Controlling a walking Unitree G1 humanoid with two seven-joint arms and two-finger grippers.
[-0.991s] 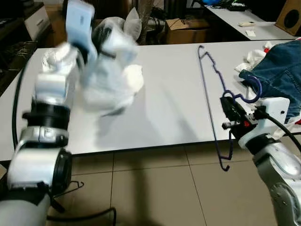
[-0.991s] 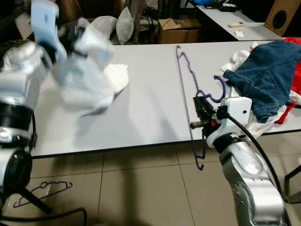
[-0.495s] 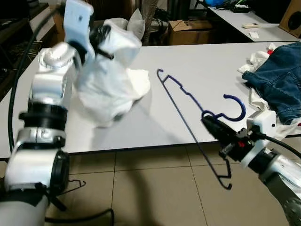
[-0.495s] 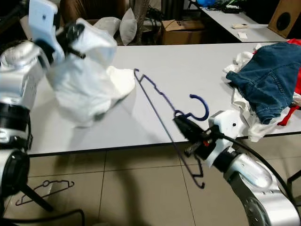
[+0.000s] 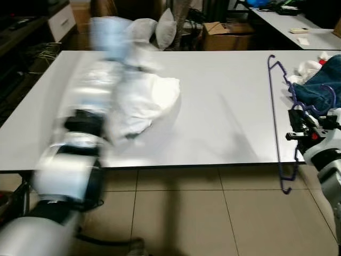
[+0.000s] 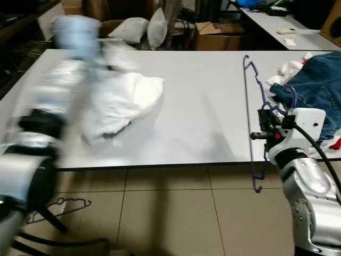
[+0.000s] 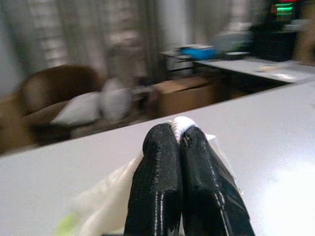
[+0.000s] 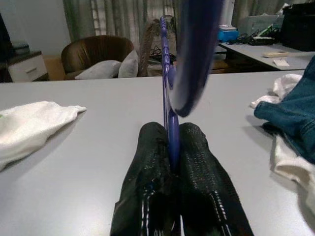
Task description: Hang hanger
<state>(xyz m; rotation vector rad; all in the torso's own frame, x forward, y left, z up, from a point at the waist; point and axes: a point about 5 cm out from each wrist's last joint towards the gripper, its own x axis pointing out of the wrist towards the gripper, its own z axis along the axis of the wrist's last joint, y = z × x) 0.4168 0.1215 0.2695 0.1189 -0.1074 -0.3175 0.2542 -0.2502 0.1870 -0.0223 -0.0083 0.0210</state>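
A thin purple wire hanger [image 6: 247,106] stands nearly upright over the right end of the white table [image 6: 202,117], its lower corner hanging below the table's front edge. My right gripper [image 6: 265,126] is shut on it just under the hook; in the right wrist view the wire [image 8: 166,83] runs up from between the black fingers [image 8: 202,162]. My left arm [image 5: 80,149] is blurred on the left. Its gripper [image 7: 181,133] is shut on a crumpled white garment [image 6: 125,101] that rests on the table.
Blue jeans [image 6: 314,80] and other clothes are piled at the table's right end. Another hanger [image 6: 58,208] lies on the tiled floor at the lower left. Behind the table are pillows [image 6: 154,26], a cardboard box [image 6: 218,37] and a second table [image 6: 287,21].
The hanger has swung from a leftward tilt back to nearly upright in my right gripper. My left arm has come down with the white garment and is blurred. The camera has also shifted.
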